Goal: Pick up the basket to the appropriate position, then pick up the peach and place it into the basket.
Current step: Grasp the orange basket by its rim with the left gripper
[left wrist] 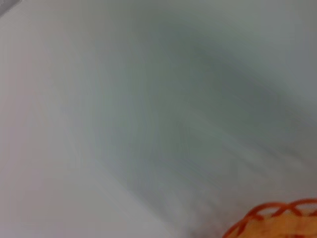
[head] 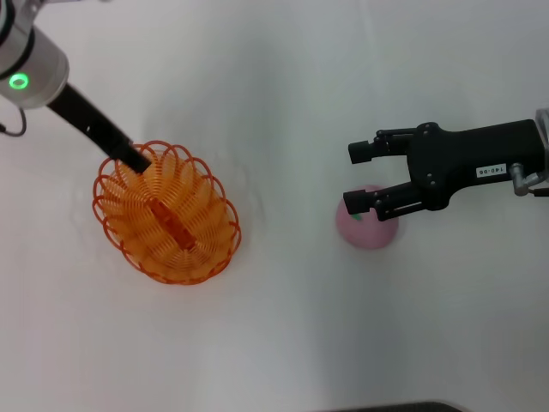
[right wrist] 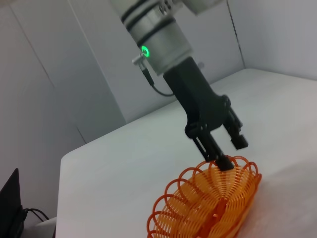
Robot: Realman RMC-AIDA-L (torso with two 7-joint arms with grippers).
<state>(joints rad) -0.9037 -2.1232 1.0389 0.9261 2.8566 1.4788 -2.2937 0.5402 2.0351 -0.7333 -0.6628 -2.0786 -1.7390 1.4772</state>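
Looking down from the head camera, the orange basket (head: 166, 215) sits left of centre on the white table (head: 283, 86), its long axis running from upper left to lower right. The left gripper (head: 137, 160) reaches in from the upper left corner, its dark tip touching the basket's upper-left rim; from this angle its fingers cannot be told apart. At right of centre lies the pale pink peach (head: 369, 230), with a small green mark on its upper left side, well apart from the basket. The right gripper (head: 358, 177) enters from the right edge, fingers spread wide and pointing left; the lower fingertip overlaps the peach's top, the upper one hangs over bare table.

Across the left wrist view almost everything is blurred pale table surface; only a scalloped bit of the basket's rim (left wrist: 277, 213) shows in the lower right corner.

From the right wrist view, the basket (right wrist: 208, 203) fills the lower middle of the frame. The left gripper (right wrist: 230, 151) comes down from the top centre, a green light glowing on its silver wrist. Its jaws stand apart: one finger meets the basket's far rim, the other hangs just outside it, clear of the wire.
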